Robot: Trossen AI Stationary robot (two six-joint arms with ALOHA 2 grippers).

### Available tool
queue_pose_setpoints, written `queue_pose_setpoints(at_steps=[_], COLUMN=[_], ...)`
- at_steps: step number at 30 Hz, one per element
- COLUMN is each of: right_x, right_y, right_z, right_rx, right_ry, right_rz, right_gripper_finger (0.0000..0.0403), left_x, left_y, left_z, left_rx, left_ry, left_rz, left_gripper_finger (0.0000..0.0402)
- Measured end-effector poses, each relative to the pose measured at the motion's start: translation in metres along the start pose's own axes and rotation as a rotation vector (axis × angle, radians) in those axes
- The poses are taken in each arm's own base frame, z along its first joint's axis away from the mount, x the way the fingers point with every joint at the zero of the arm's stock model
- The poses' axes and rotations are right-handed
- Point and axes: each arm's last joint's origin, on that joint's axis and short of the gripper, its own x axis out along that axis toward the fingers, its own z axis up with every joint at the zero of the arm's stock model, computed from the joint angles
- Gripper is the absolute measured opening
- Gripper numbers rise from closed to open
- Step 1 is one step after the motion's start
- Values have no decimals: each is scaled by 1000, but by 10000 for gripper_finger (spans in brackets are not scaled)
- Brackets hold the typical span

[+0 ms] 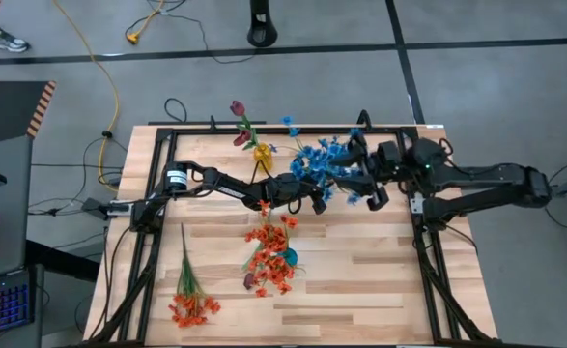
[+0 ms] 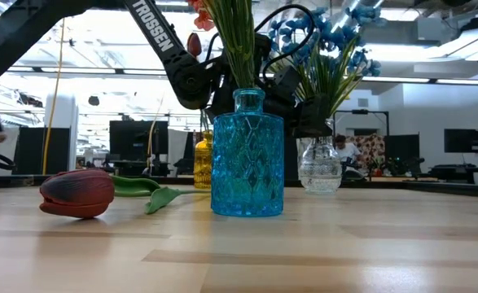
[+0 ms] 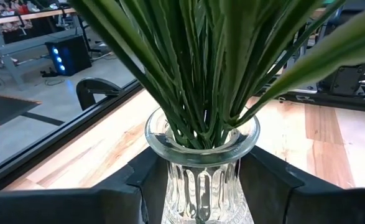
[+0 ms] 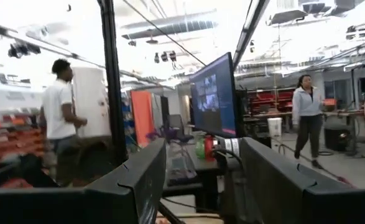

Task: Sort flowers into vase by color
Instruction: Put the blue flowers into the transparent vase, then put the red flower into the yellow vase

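**Light, floppy stems: grab low on the stalk, not the blooms**

The left gripper (image 3: 201, 186) sits right at the clear vase (image 3: 202, 163), its jaws spread either side of the glass neck, with the blue flowers' green stems standing in it. The blue flowers (image 1: 324, 162) are bunched in that vase mid-bench. The right gripper (image 1: 375, 193) is just beside them, jaws apart with nothing between, looking out at the room.

What's left, as far as I can tell: an orange spray (image 1: 192, 302) lying flat near the front left of the bench (image 1: 360, 280), and a maroon bud (image 2: 77, 194) on its side next to the blue vase (image 2: 247, 155), which already holds orange blossoms (image 1: 269, 253).

Handling-wise, I'd guess these weigh next to nothing, with thin, springy stems and soft heads that droop. Pinch the stem mid-length or lower; squeezing blossoms would likely just crush them or slip. The glass vases look tippy if a stem drags on the rim.
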Motion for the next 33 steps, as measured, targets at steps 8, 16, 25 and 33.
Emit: queue_pose_setpoints(at_steps=[8,16,25,33], right_x=[-13,-13,-13,-13], right_y=[5,4,4,4], right_z=[4,0,0,0], right_rx=[13,22,23,24], right_ry=[84,117,120,119], right_rz=[-16,-24,-27,-26], right_gripper_finger=[235,235,235,235], left_x=[0,0,-2,-6], left_y=[0,0,1,-4], left_z=[-1,-2,3,1], left_rx=[-1,-2,-11,37], left_ry=[8,7,18,78], left_rz=[0,-1,-1,24], left_gripper_finger=[180,183,211,305])
